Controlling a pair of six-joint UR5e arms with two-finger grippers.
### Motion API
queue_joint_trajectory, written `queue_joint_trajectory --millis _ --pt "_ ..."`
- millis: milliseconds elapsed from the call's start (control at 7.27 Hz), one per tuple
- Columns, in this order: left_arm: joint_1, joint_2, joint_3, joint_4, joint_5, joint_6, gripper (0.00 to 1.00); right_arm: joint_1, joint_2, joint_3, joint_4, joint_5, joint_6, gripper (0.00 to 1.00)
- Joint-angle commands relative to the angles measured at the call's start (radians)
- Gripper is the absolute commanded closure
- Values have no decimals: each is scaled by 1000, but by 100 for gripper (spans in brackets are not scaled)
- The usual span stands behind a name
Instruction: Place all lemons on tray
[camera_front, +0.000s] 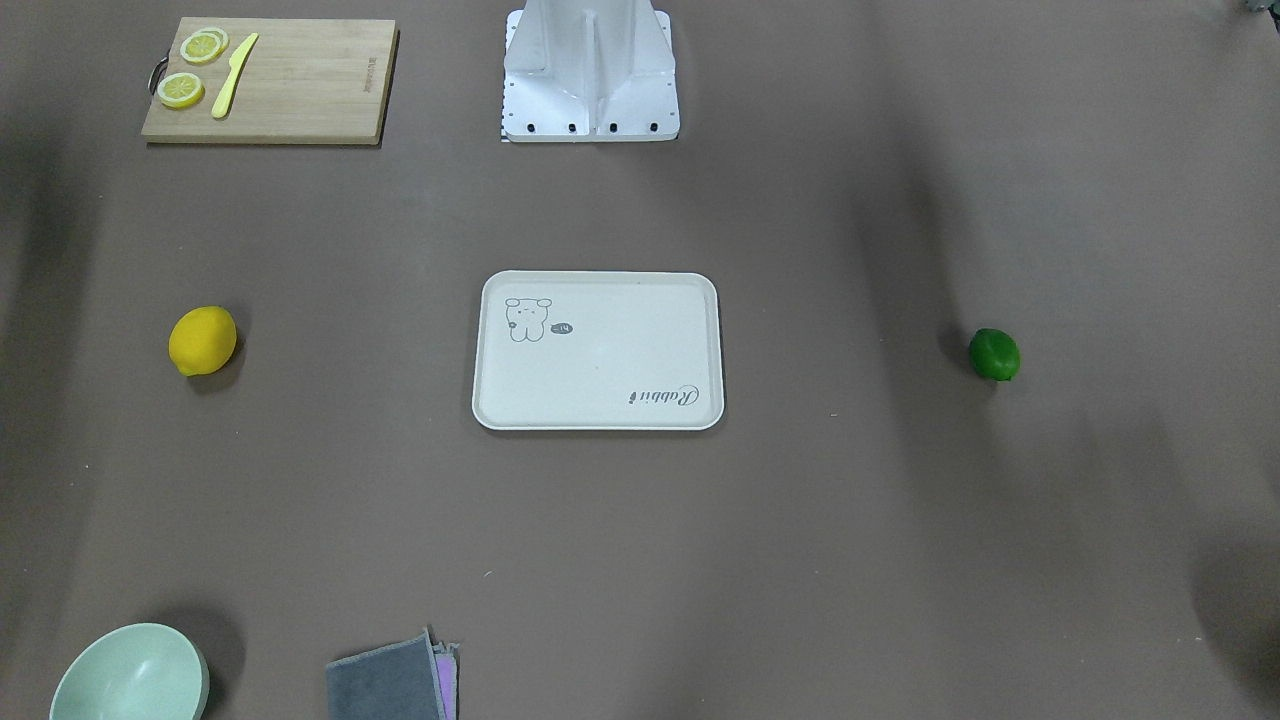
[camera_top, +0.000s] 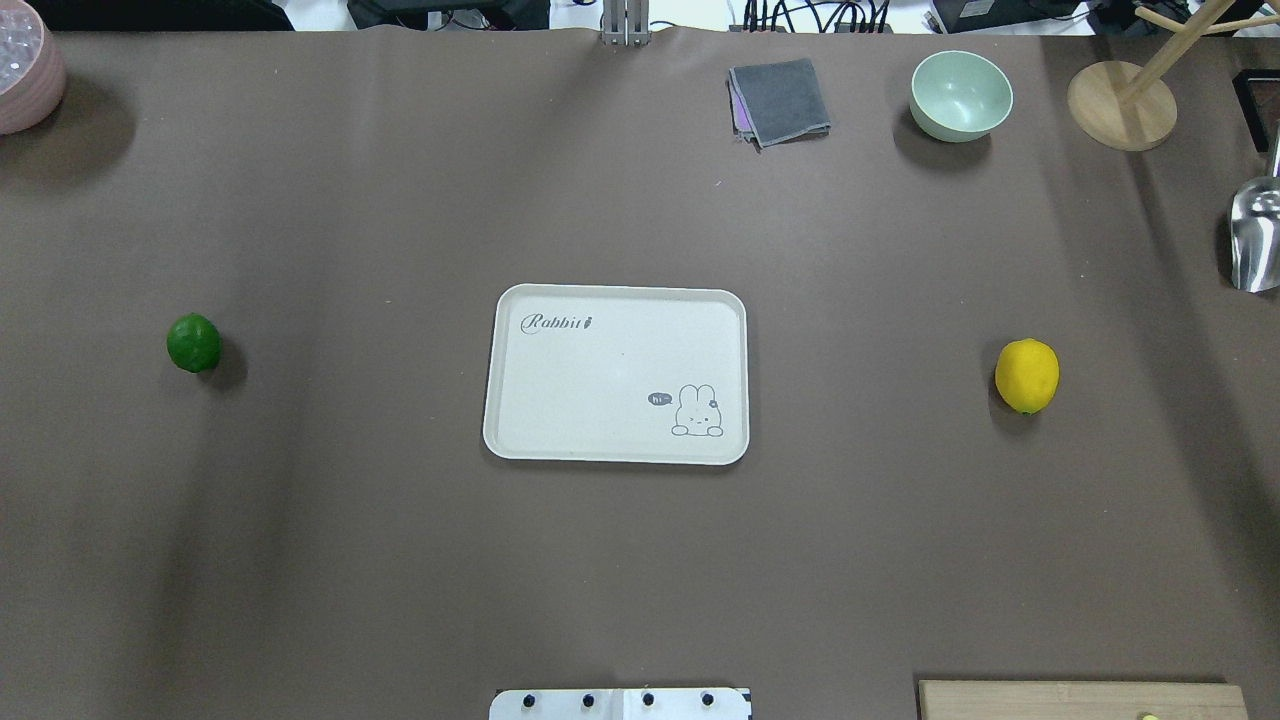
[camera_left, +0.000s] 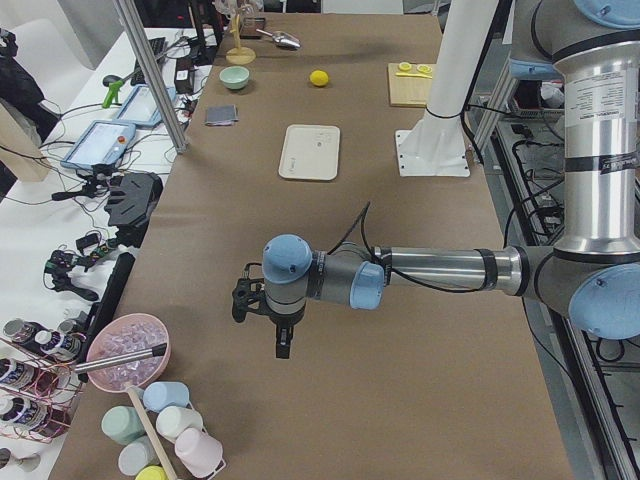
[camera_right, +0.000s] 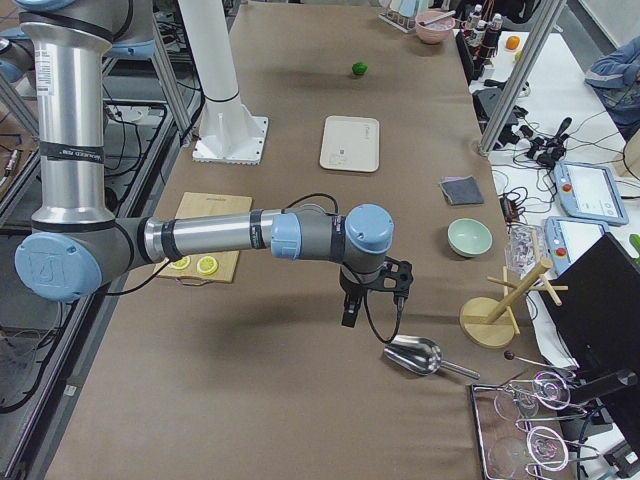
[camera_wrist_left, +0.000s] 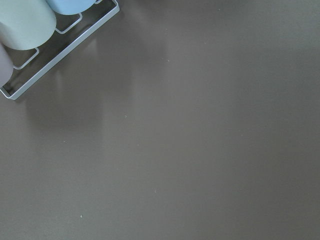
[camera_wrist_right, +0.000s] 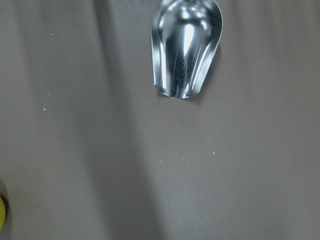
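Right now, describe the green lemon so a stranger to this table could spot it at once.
Find the cream tray at the centre of the table, then look toward the robot's left, where one small fruit sits alone. That is the green lemon: glossy dark green, unlike the larger yellow lemon on the opposite side.

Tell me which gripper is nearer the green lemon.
Left. The left gripper hangs over the table's left end, the side where the green lemon lies. The right gripper is at the opposite end by the metal scoop, beyond the tray.
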Motion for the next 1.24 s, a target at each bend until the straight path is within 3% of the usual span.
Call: queue_joint_trajectory --millis 0,275,550,688,825,1100 --pt "44 -34 3 2 3 -30 2 -33 0 38 -7 0 22 0" --pt "230 -138 5 9 42 -222 2 -133 2 104 -8 1 156 0" --pt "279 -226 11 44 35 -275 2 -248 27 161 0 11 351 0" --pt "291 -262 35 104 -14 -278 2 -320 70 177 0 12 425 0" --pt "294 -317 120 105 -84 -332 2 -390 118 181 -4 8 502 0" --pt "401 -404 185 98 -95 -456 2 -495 155 175 2 -8 542 0"
